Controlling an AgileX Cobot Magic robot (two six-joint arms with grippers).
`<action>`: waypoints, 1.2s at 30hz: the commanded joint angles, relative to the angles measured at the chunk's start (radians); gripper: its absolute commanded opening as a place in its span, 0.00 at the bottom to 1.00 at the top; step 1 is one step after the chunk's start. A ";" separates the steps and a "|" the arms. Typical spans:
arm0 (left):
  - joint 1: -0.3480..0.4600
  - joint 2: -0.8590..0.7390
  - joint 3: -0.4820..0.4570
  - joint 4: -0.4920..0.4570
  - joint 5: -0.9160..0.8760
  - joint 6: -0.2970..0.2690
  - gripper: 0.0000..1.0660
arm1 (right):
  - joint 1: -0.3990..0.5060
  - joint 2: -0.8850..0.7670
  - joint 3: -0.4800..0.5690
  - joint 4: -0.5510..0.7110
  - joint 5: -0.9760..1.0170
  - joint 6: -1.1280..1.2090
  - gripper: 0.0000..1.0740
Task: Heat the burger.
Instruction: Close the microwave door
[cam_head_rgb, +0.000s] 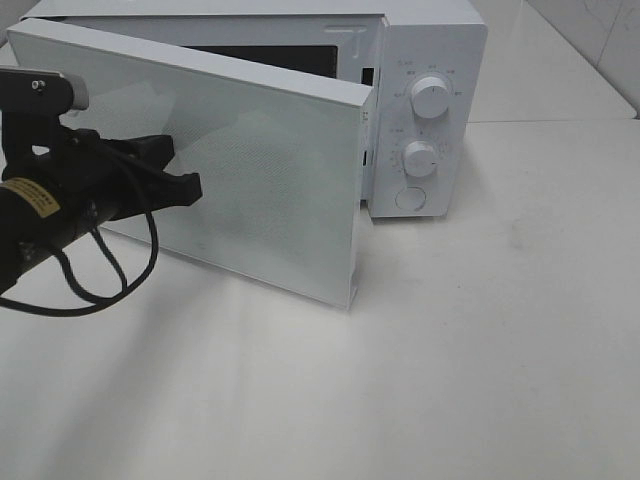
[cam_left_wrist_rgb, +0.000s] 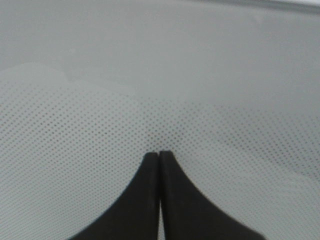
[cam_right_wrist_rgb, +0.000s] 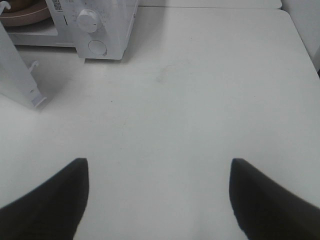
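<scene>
The white microwave (cam_head_rgb: 430, 60) stands at the back of the table, its door (cam_head_rgb: 260, 170) swung partly open toward the front. My left gripper (cam_head_rgb: 195, 187) is shut, its black tips (cam_left_wrist_rgb: 159, 155) right at the door's dotted outer face. In the right wrist view, the rim of a pink plate (cam_right_wrist_rgb: 25, 19) shows inside the microwave, with a brown sliver on it that looks like the burger (cam_right_wrist_rgb: 14, 4); the rest is cut off. My right gripper (cam_right_wrist_rgb: 159, 161) stands open and empty over the bare table, out of the high view.
Two round knobs (cam_head_rgb: 431, 100) (cam_head_rgb: 419, 158) and a round button (cam_head_rgb: 410, 197) sit on the microwave's right panel. A black cable loops under the left arm (cam_head_rgb: 100, 285). The white table (cam_head_rgb: 450, 380) stretches in front and to the right.
</scene>
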 joint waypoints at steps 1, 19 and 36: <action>-0.022 0.020 -0.067 -0.051 0.041 0.018 0.00 | -0.008 -0.026 -0.001 0.001 -0.003 -0.011 0.70; -0.085 0.137 -0.324 -0.131 0.163 0.051 0.00 | -0.008 -0.026 -0.001 0.001 -0.003 -0.011 0.70; -0.101 0.242 -0.533 -0.208 0.241 0.096 0.00 | -0.008 -0.026 -0.001 0.003 -0.003 -0.011 0.70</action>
